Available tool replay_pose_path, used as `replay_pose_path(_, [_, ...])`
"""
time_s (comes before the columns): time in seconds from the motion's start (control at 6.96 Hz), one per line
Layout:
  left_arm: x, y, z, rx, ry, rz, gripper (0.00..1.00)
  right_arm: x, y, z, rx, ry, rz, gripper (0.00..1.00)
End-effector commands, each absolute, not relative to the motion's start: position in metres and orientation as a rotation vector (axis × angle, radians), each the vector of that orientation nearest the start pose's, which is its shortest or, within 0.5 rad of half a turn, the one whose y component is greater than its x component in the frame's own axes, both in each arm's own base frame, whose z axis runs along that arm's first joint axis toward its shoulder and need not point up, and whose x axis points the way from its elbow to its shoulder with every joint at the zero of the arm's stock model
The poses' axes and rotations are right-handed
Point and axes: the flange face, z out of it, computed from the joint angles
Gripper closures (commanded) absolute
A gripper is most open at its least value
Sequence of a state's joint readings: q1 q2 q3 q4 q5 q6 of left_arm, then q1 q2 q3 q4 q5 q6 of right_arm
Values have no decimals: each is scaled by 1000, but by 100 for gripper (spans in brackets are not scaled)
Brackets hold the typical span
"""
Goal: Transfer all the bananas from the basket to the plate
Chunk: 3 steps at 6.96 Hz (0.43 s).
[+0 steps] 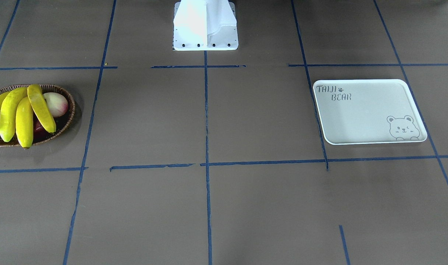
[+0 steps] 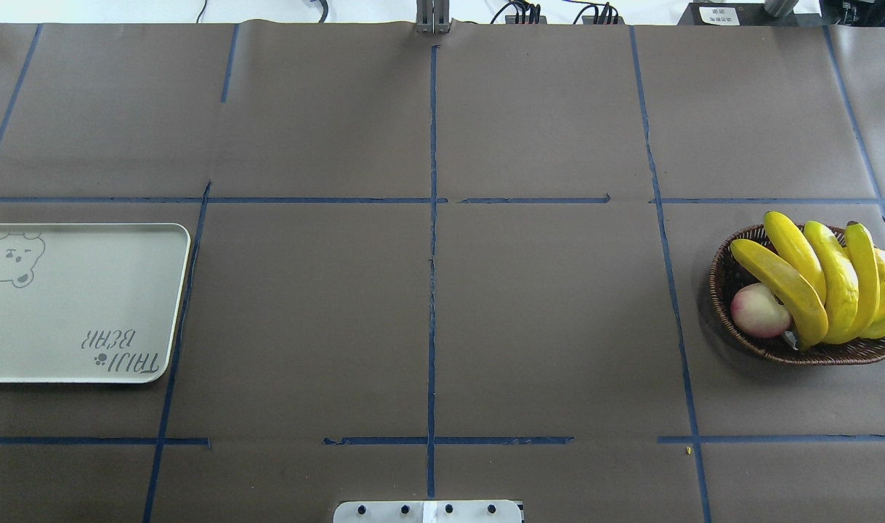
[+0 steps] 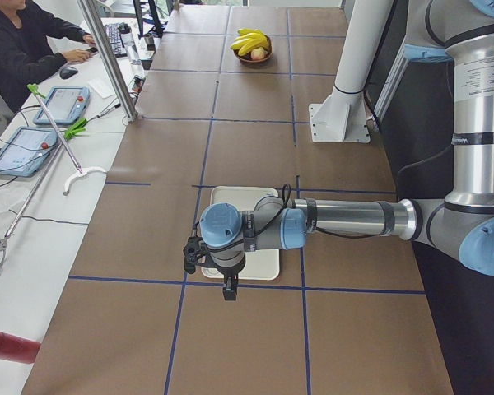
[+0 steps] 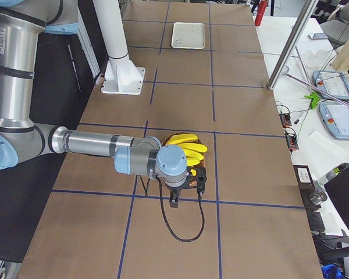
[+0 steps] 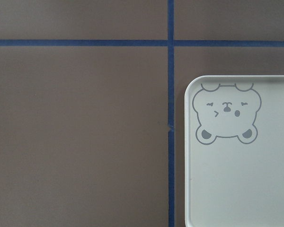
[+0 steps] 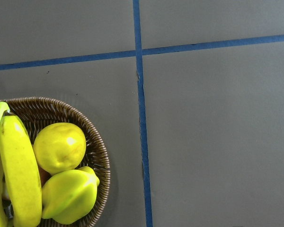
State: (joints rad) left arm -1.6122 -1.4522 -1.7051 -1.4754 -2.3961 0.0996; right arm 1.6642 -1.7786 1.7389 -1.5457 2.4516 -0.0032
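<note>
Four bananas (image 2: 838, 283) lie fanned side by side in the basket (image 2: 720, 287) at the right end of the table (image 2: 544, 327). Their long axes run away from the robot, and they sit just beside the right gripper (image 4: 174, 202). The left gripper (image 3: 229, 290) hangs at the plate (image 2: 86, 290). Whether either gripper is parted or closed cannot be told.

On my screens the bananas (image 2: 813, 280) were bright yellow with dark tips, in a basket (image 2: 820, 355) of brown woven wicker. The plate (image 2: 86, 290) was off-white, printed in grey with a bear face and lettering. Blue tape lines (image 2: 432, 327) crossed the grey-brown desk (image 2: 544, 327). A peach (image 2: 758, 311) showed cream blushed pink; a lemon (image 6: 59, 147), plain yellow.
</note>
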Motion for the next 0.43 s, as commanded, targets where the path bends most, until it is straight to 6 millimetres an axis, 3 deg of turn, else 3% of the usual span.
replay_pose_path(0.0, [-78,-437,651,-14,826,17,0,94,-400,655,30,-877,94,0])
replay_pose_path(0.29, [-78,-437,651,-17,828,14,0,94,-401,653,40,-877,90,0])
